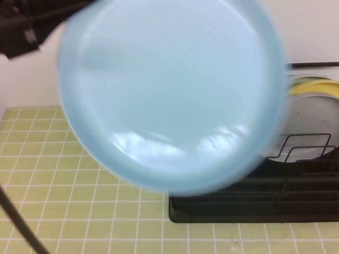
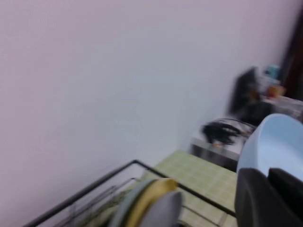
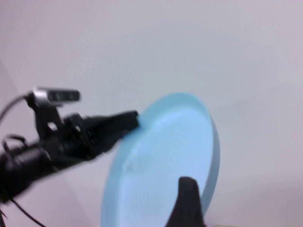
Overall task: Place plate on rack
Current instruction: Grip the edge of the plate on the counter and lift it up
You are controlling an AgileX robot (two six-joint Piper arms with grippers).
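**Plate held on edge, left of rack**

Pale blue plate [image 1: 169,90] hung high, left of the rack [image 1: 254,203], upright on edge, hollow face toward the near side. Left gripper [image 3: 132,122] was clamped on its left rim. Right gripper [image 3: 189,203] sat close by; whether it was open could not be told.

The blue plate [image 1: 169,90], held up by the left pincer [image 3: 130,120], blocks the air over the middle and back of the bench [image 1: 79,211], and the right pincer [image 3: 188,204] is near it. At the bench's right edge, the rack [image 1: 249,203] holds a yellow plate [image 1: 318,87] and a grey plate [image 1: 310,119]. The front-left corner lies open, crossed only by a cable [image 1: 18,222].
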